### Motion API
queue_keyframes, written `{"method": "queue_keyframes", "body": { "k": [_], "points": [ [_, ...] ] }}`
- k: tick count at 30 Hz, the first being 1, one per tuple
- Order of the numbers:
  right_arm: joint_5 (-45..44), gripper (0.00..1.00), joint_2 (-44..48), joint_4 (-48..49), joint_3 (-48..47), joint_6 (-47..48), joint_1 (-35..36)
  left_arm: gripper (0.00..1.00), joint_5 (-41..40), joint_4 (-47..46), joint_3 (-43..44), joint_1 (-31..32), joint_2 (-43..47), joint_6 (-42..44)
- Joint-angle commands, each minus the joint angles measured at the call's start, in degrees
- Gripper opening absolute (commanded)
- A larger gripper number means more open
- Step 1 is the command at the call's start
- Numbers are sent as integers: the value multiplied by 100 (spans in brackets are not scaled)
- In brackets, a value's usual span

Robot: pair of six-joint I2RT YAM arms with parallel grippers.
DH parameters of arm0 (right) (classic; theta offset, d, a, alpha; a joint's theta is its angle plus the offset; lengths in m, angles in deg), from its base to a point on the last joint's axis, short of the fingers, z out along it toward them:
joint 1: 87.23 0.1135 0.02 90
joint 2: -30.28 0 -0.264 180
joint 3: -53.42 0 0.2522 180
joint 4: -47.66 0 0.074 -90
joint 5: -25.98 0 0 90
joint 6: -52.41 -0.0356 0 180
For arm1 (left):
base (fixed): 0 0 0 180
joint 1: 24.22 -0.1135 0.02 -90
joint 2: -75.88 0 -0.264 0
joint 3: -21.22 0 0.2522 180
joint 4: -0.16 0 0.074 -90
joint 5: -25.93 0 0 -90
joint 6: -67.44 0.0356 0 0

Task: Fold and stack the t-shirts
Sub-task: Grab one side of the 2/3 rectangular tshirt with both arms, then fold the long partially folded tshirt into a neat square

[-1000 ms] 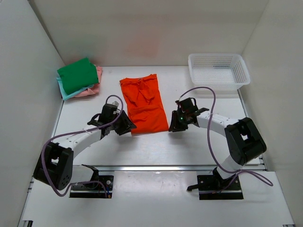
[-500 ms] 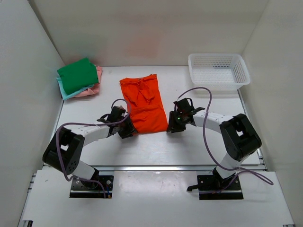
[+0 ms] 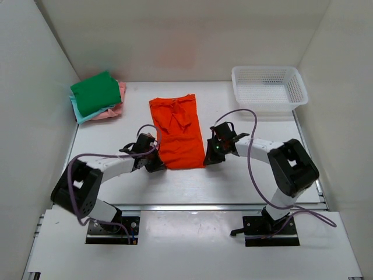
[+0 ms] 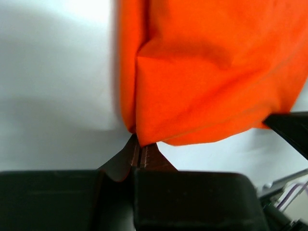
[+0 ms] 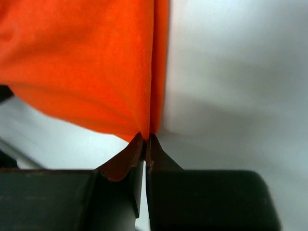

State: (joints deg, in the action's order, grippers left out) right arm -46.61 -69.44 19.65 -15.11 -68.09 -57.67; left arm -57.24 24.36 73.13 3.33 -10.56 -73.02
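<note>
Both pairs are pressed together on cloth. The left jaws pinch the near-left corner of the orange t-shirt [image 4: 207, 72], and the right jaws pinch its near-right corner (in both wrist views the fabric bunches straight into the closed tips). The shirt lies mid-counter [image 3: 245, 181] as a long narrow strip running away from the arms, and it looks like the sleeves are already folded in.

Over in the far-left corner is the stack, with the green t-shirt [image 3: 95, 92] on top and the pink t-shirt [image 3: 120, 93] and light teal t-shirt [image 3: 81, 116] peeking out underneath. The white mesh basket [image 3: 265, 68] sits far right, well apart from all this.

My read: three are done and the orange one is about halfway. I'd guess what's left is bringing the near hem up toward the collar end, then moving it onto the stack.
</note>
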Motion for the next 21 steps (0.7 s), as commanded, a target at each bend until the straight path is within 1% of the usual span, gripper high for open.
{"method": "queue_keyframes", "body": {
  "k": [1, 4, 6, 8, 11, 15, 17, 19, 21],
  "points": [
    [139, 1, 873, -719, 561, -114, 260, 0, -15, 1081, -518, -13, 1029, 133],
    [447, 0, 1419, -1071, 853, -53, 374, 0, 37, 1748, -729, 66, 1838, 36],
    [666, 0, 1587, -1308, 923, 35, 480, 0, -6, 2092, -809, 268, 2225, -77],
    [903, 0, 1701, -1502, 880, 97, 603, 0, 90, 2242, -888, 470, 2647, -323],
    [1088, 0, 1763, -1792, 670, 132, 717, 0, 152, 2488, -749, 611, 2895, -421],
    [1230, 0, 1684, -2170, 108, 351, 507, 0, 169, 2700, -170, 252, 2869, -202],
    [1195, 0, 1579, -2328, -218, 492, 350, 0, 240, 2622, 129, 6, 2633, 0],
    [1238, 0, 1317, -2539, -788, 650, 147, 0, 397, 2586, 447, -302, 2344, 185],
    [1247, 0, 1026, -2785, -1210, 791, -107, 0, 459, 2472, 929, -478, 1982, 326]
  ]
}}
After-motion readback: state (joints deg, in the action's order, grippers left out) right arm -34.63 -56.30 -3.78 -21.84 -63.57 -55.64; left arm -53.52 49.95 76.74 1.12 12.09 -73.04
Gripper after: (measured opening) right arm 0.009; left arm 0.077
